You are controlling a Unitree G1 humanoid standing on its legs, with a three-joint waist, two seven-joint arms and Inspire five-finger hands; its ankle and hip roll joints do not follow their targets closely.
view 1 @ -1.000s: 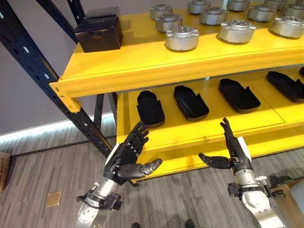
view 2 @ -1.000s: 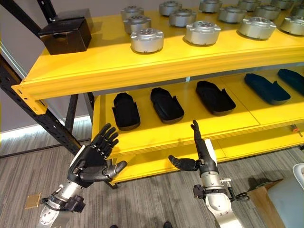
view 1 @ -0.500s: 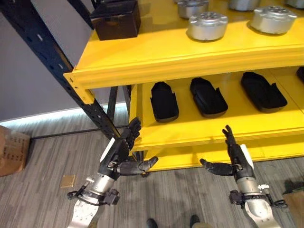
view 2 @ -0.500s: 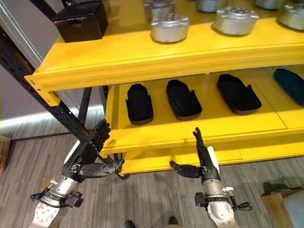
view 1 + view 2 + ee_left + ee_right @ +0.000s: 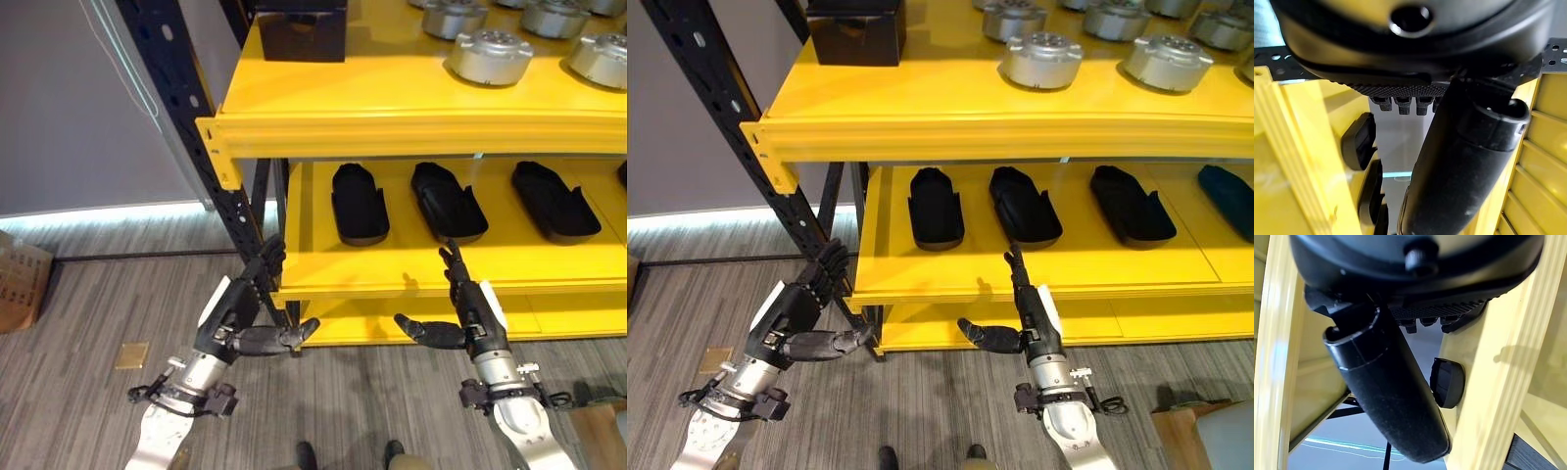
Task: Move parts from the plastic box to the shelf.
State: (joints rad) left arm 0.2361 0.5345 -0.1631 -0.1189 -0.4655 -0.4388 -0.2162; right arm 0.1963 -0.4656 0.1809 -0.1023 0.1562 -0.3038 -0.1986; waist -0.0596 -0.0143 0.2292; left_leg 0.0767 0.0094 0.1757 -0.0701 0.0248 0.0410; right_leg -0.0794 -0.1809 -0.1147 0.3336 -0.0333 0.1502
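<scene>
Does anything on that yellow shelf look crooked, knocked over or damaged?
Nothing stands out. The black parts lie side by side in a neat row on the lower shelf, and the round metal parts sit upright on the top shelf near a black box.

- The shelf (image 5: 411,132) in front of me is bright yellow on both levels, and its upright post (image 5: 191,117) on the left is dark blue-black with a row of punched holes.
- The round parts (image 5: 1043,59) on the far upper level are silver-grey metal.
- The long moulded parts (image 5: 1024,206) on the lower level are black; the one furthest right looks dark teal, though I can't be sure.
- The box (image 5: 299,29) at the upper left is black.
- My left hand (image 5: 240,313) and right hand (image 5: 470,313) are dark, each with a white patch on the back.
- The floor (image 5: 88,392) is grey, streaked like wood planks.
- The wall (image 5: 69,98) on the left is plain grey.
</scene>
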